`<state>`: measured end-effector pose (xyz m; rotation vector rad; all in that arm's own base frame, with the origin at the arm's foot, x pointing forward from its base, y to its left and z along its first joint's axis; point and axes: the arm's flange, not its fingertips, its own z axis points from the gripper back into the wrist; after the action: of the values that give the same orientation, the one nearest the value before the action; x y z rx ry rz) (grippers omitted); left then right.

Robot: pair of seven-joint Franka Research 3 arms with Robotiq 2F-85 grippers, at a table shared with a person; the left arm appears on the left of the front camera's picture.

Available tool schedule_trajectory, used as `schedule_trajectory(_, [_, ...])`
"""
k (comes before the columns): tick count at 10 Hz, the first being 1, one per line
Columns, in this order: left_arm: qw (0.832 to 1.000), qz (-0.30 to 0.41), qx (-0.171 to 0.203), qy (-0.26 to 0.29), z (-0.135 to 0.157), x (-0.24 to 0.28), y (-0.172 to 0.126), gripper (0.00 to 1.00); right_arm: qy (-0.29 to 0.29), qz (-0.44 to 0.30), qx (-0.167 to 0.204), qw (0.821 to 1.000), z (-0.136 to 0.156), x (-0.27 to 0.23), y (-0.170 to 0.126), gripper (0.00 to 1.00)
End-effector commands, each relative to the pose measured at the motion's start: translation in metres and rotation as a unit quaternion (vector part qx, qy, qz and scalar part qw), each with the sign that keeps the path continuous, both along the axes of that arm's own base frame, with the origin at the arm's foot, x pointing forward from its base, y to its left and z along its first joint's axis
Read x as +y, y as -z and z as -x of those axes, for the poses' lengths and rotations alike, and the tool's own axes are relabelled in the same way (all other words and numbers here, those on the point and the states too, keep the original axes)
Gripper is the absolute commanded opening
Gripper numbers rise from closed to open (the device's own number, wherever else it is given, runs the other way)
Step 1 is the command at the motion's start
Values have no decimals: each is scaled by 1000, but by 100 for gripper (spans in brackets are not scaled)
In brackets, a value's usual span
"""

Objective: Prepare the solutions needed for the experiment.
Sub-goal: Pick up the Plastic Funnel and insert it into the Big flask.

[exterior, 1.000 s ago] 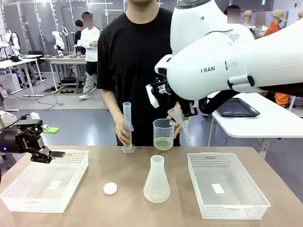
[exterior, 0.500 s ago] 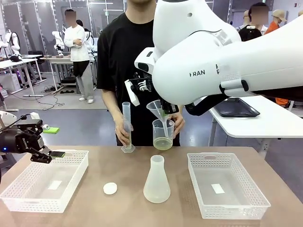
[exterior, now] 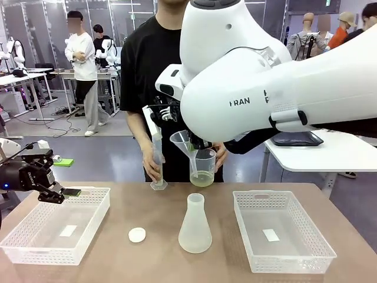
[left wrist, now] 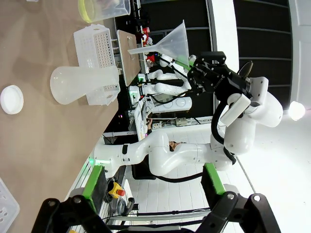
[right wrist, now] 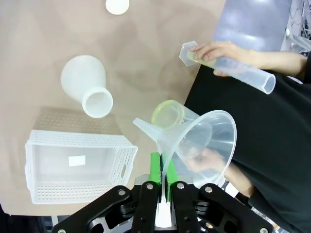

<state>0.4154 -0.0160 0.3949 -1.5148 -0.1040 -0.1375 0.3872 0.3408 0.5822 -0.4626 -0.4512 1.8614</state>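
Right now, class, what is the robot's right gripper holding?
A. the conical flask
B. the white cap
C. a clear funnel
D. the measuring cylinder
C: in the right wrist view the right gripper has its green pads pinched on the wall of the clear funnel, while the conical flask stands free on the table and the person's hand holds the measuring cylinder.

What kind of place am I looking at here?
Probably a robotics research lab staging a chemistry exercise: a white robot arm holds a clear plastic funnel, a translucent conical flask stands on the brown table, and a person holds a clear beaker of pale yellow-green liquid.
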Motion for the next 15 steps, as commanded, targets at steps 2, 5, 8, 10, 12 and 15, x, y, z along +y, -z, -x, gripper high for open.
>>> schedule_trajectory(2, [1000, 1, 2, 0, 0, 0, -2, 100, -14, -32, -3, 999, 21, -1, 10, 4])
schedule_trajectory(5, [1000, 1, 2, 0, 0, 0, -2, 100, -2, -39, -5, 999, 35, -1, 17, 4])
schedule_trajectory(8, [1000, 1, 2, 0, 0, 0, -2, 100, 27, -32, 29, 999, 34, -2, 15, 4])
schedule_trajectory(10, [1000, 1, 2, 0, 0, 0, -2, 100, -4, -25, 1, 1000, 30, 1, 12, 4])
schedule_trajectory(12, [1000, 1, 2, 0, 0, 0, -2, 100, -4, -25, 1, 1000, 30, 1, 12, 4])
schedule_trajectory(15, [1000, 1, 2, 0, 0, 0, -2, 100, 2, -25, 7, 1000, 30, 0, 11, 4])
